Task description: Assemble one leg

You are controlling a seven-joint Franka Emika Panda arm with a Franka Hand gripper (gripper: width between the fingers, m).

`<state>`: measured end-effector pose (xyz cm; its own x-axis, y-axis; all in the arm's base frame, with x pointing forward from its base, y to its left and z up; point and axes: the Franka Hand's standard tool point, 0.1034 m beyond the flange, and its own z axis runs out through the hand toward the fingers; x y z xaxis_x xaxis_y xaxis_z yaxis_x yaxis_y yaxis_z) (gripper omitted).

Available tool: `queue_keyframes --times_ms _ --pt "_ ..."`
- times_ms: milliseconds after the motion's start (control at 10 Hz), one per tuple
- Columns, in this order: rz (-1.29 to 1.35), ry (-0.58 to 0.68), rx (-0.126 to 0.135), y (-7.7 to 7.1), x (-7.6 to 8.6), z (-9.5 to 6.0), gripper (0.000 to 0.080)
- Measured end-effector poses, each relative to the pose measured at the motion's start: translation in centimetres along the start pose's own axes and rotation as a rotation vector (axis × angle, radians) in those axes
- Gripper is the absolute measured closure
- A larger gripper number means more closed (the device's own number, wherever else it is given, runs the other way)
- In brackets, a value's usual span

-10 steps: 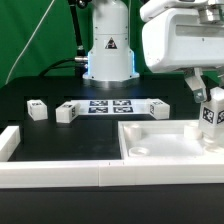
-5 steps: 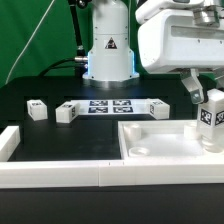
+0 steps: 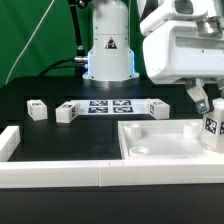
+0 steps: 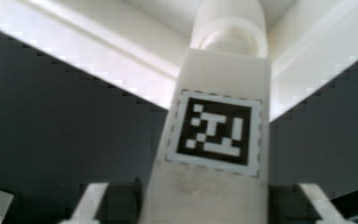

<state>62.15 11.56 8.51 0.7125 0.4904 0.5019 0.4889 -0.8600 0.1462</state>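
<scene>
My gripper (image 3: 209,110) is shut on a leg (image 3: 212,128), a white block with a black-and-white tag, held upright over the near right corner of the large white tray-like piece (image 3: 135,128) at the exterior view's right. In the wrist view the leg (image 4: 220,130) fills the middle, between the fingers (image 4: 92,200) of the gripper (image 4: 202,208). Its far end reaches the tray's raised rim (image 4: 105,50). Whether the leg touches the tray is hidden. Three look-alike legs lie on the black table: two at the left (image 3: 37,110) (image 3: 66,112) and one near the middle (image 3: 161,108).
The marker board (image 3: 110,106) lies flat in front of the robot base (image 3: 108,50). A long white rail (image 3: 60,175) runs along the front edge, with a raised end piece (image 3: 8,143) at the left. A green curtain hangs behind.
The gripper and the leg in it have moved down toward the tray and slightly to the exterior view's right. The other legs have not moved.
</scene>
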Motion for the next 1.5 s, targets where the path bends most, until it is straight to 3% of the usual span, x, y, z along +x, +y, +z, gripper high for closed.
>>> queue_keyframes --times_ms 200,300,400,700,800,900,1300,1500 --pt "0.001 0.052 -0.023 -0.1 -0.1 0.1 0.048" --pt "0.001 0.06 -0.026 -0.6 -1.0 0.3 0.048" --pt "0.003 0.035 -0.015 -1.0 -2.3 0.7 0.0488" --pt "0.004 0.023 -0.01 -1.0 -2.4 0.8 0.0466" --pt "0.004 0.023 -0.01 -1.0 -2.5 0.8 0.0275" --pt "0.004 0.022 -0.01 -1.1 -2.5 0.8 0.0176" --pt "0.004 0.016 -0.007 -1.0 -2.5 0.8 0.0151" --pt "0.002 -0.015 0.001 -0.1 -1.1 -0.7 0.015"
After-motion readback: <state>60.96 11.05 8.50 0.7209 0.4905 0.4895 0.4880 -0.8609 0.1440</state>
